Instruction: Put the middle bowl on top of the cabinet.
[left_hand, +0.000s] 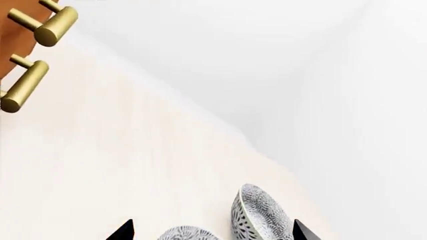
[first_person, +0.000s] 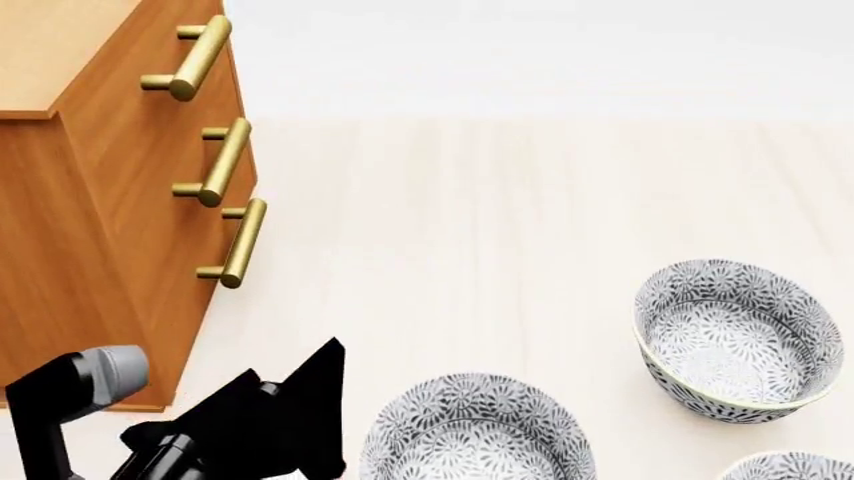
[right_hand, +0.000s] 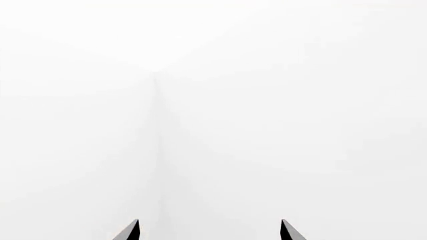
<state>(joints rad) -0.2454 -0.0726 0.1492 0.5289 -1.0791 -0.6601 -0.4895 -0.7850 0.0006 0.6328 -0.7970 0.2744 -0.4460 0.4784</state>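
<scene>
Nearest you, your left gripper (first_person: 300, 400) hangs low at the front of the head view, empty, its dark fingertips spread wide apart as the left wrist view shows. Just beside it to the right sits a patterned bowl (first_person: 477, 430), cut off by the lower edge; with three look-alikes in sight, I judge this one to be the middle bowl, but you should confirm that before committing, because only a sliver of the third bowl (first_person: 790, 466) shows at the lower right corner. Grabbing the wrong one is the first risk here.

Your right gripper (right_hand: 210, 231) does not appear in the head view; its wrist camera shows two tips standing apart against blank white, holding nothing.

Farther out on the pale wooden floor (first_person: 534, 230), the far bowl (first_person: 738, 340) sits well apart from the nearest one. The left wrist view catches two bowl rims between the tips, so a careless descent could straddle the wrong rim or knock one bowl into the other.

Farthest, at the left, stands the cabinet (first_person: 94, 230), with its three brass handles (first_person: 227, 160) jutting toward the open floor. Its lighter top (first_person: 54, 50) is mostly out of frame. When you lift toward it, I expect the handles could snag the arm or bowl, and a thin-rimmed pinch may slip during the swing.
</scene>
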